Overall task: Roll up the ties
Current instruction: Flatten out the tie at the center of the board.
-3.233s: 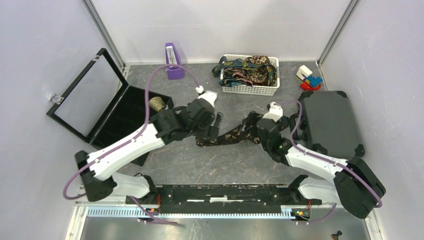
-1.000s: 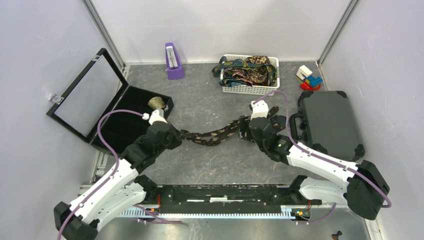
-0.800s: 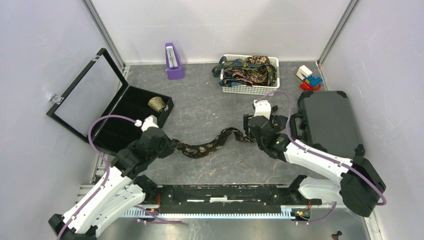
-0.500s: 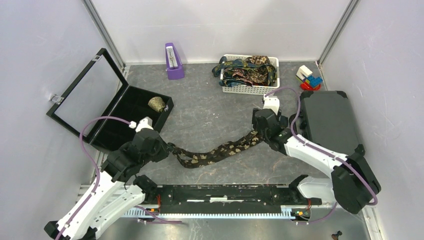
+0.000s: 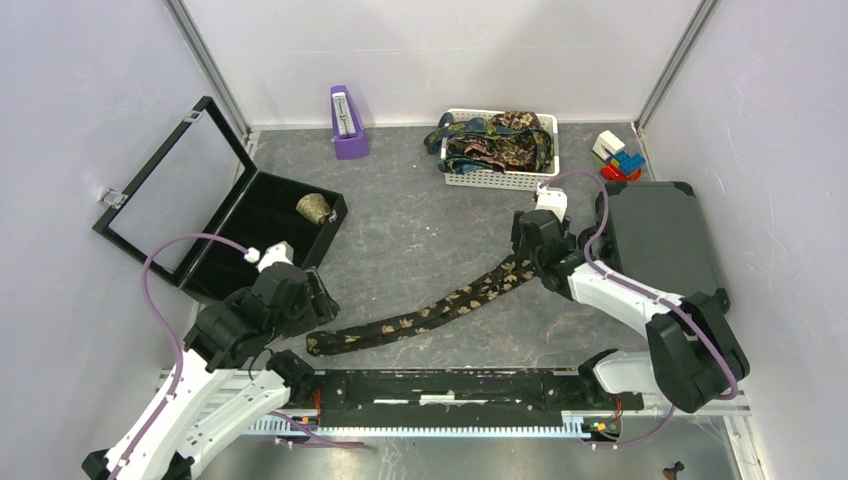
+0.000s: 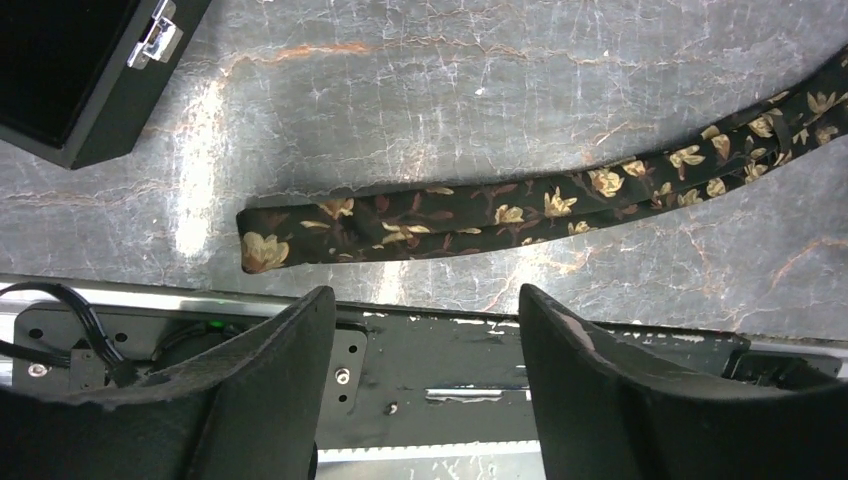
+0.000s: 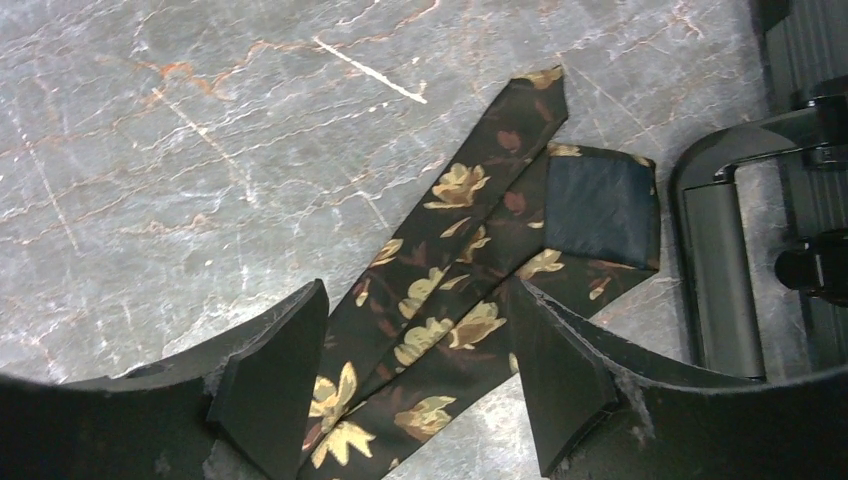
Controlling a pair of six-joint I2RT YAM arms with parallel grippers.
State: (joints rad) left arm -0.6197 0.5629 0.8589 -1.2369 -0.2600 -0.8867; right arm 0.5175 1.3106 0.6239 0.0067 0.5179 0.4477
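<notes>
Left of the tie sits the open black box. A small roll lies in it, maybe a tie that is done. The left gripper hangs just on the far side of the tie's folded end. Its fingers are spread wide and hold nothing.

The tie lies flat on the table. It is doubled over and makes one long slanted line. I think it is laid out ready and the rolling is not yet begun. The next move, I think, is to pinch one end and turn it over and over. Both layers must stay neat or the roll goes crooked.

At the tie's right end the right gripper hovers low over it. Its fingers are wide too, one on each side of the cloth, and they do not squeeze it. Here the thin pointed tip lies beside the broad end, which shows its dark lining.

The box corner is near the tie's folded end but apart from it. The metal rail runs close along the tie's near side, so there is little room there. Beyond the tie's far side the table is bare up to the white basket of more ties. That is the best room for moving. The handle of the grey case is just right of the tie's broad end, so a gripper could bump it.
</notes>
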